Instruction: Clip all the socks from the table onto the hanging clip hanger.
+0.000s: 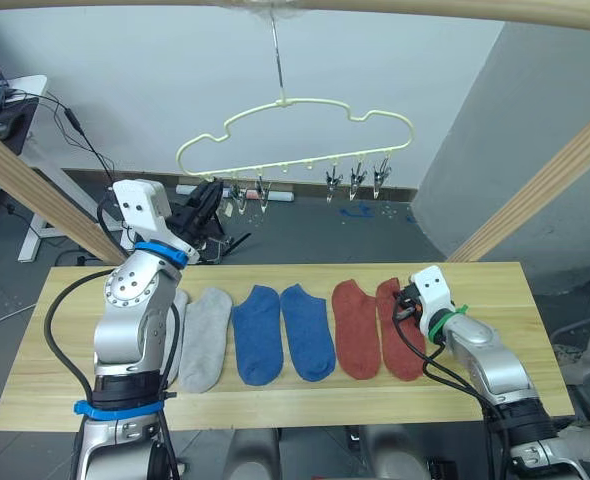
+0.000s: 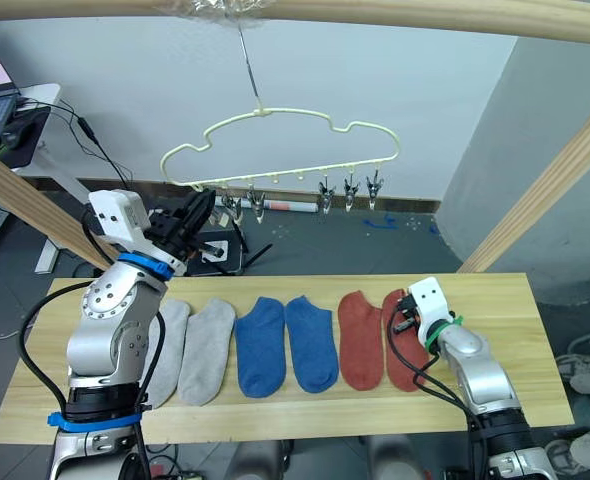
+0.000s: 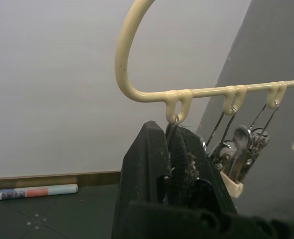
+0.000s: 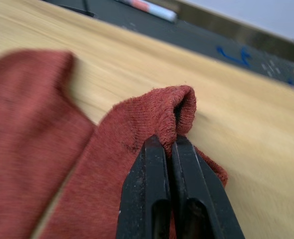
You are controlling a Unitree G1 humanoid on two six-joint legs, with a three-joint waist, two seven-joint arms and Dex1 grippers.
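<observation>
My right gripper [image 4: 169, 144] pinches the rightmost rust-red sock [image 1: 402, 330] on the tabletop [image 1: 495, 300]; up-left, my left gripper [image 3: 172, 142] squeezes the clip hanger's [image 1: 295, 135] end clip [image 3: 173, 130].

grey [image 1: 207, 338], blue [image 1: 258, 334], rust-red socks [image 1: 356, 329]; pale-yellow hanger [image 1: 295, 135].

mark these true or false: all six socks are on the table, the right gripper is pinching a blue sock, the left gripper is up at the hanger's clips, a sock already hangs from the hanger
1. All six socks are on the table. True.
2. The right gripper pinches a blue sock. False: it is shut on the rust-red sock nearest the right arm.
3. The left gripper is up at the clip hanger, shut on a clip. True.
4. A sock already hangs from the hanger. False: its clips carry nothing.
</observation>
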